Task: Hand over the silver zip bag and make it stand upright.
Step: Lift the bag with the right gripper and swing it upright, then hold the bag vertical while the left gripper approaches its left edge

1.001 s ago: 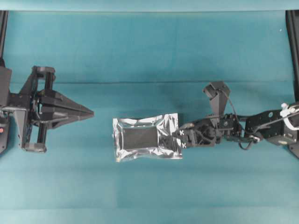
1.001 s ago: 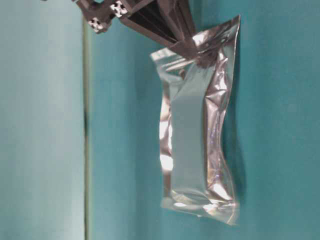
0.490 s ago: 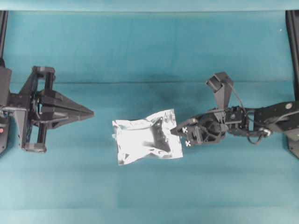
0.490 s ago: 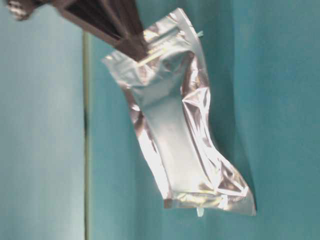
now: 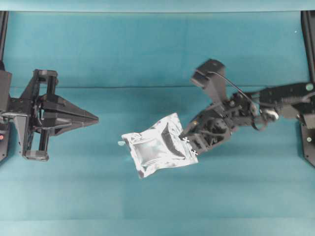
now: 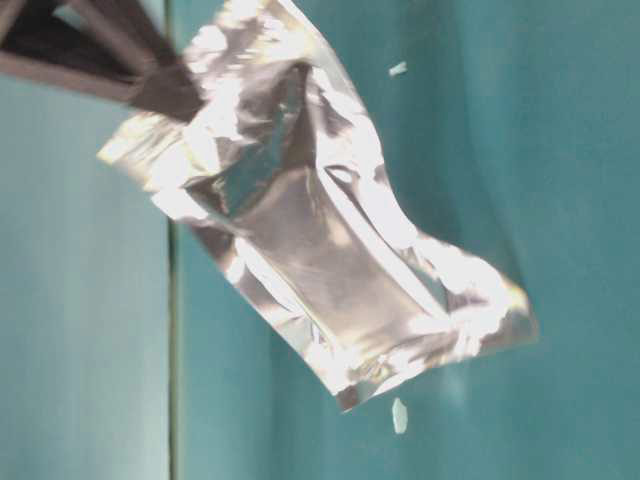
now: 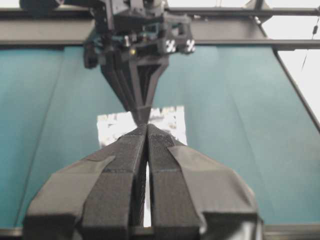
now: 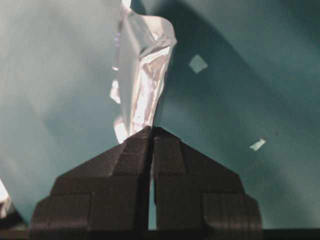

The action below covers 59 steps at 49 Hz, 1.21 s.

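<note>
The silver zip bag is a crinkled foil pouch hanging tilted above the teal table, its lower end pointing left. My right gripper is shut on the bag's right edge, and the foil rises edge-on from its closed fingertips. From table level the bag hangs from the dark fingers at the top left. My left gripper rests at the left, shut and empty, tips pointing at the bag but well apart from it.
A tiny white speck lies on the table just left of the bag, and pale flecks show in the right wrist view. A seam in the teal cloth crosses the table. Black frame posts stand at both sides.
The right gripper has lifted and swung the bag, turning it from flat on the table to tilted in the air; the right arm has twisted upward. The left arm has not moved.
</note>
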Each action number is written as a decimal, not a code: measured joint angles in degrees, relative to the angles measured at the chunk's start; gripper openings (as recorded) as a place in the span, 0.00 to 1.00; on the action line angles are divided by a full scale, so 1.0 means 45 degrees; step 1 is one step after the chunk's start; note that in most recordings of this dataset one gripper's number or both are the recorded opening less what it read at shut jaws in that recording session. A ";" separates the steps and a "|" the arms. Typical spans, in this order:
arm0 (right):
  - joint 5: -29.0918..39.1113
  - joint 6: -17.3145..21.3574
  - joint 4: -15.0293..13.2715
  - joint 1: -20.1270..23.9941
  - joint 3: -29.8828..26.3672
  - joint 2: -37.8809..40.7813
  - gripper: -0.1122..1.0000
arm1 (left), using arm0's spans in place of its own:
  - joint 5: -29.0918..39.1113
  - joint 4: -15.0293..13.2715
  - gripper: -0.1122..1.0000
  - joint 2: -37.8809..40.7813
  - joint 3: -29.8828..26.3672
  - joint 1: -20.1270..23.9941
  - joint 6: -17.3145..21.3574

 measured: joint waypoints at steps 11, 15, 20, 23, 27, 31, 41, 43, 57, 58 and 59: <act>0.2070 -0.1152 -0.0020 -0.0020 -0.1328 0.0000 0.11 | 0.0000 0.0000 0.11 -0.0039 0.0000 0.0000 0.0000; 0.2617 -0.1680 -0.0039 -0.0039 -0.1758 0.0059 0.11 | 0.0020 0.0000 0.11 -0.0078 0.0039 0.0000 0.0020; 0.3613 -0.2500 -0.0059 -0.0039 -0.2363 0.0234 0.11 | 0.0020 0.0000 0.11 -0.0176 0.0117 0.0000 -0.0020; 0.4414 -0.3066 -0.0059 -0.0059 -0.2871 0.0469 0.11 | 0.0039 -0.0020 0.11 -0.0215 0.0137 0.0000 -0.0020; 0.5410 -0.3672 -0.0078 -0.0059 -0.3594 0.0859 0.11 | 0.0137 0.0000 0.11 -0.0273 0.0137 0.0000 -0.0020; 0.6211 -0.4238 -0.0078 -0.0059 -0.4277 0.1289 0.11 | 0.0352 0.0000 0.11 -0.0352 0.0156 0.0000 -0.0020; 0.8008 -0.5723 -0.0234 -0.0059 -0.6309 0.2402 0.11 | 0.0566 0.0000 0.11 -0.0703 0.0273 0.0000 -0.0020; 0.8379 -0.5918 -0.0332 -0.0059 -0.6680 0.2617 0.11 | 0.0547 -0.0020 0.11 -0.0801 0.0293 0.0000 -0.0020; 1.0254 -0.7598 -0.2090 -0.0039 -0.8574 0.3574 0.11 | 0.0566 0.0000 0.11 -0.0918 0.0566 0.0000 -0.0293; 1.0313 -0.7656 -0.2168 -0.0039 -0.8652 0.3652 0.11 | 0.0566 -0.0020 0.11 -0.0918 0.0586 0.0000 -0.0312; 1.0332 -0.7715 -0.2285 -0.0039 -0.8730 0.3691 0.11 | 0.0547 0.0000 0.11 -0.0938 0.0605 0.0000 -0.0352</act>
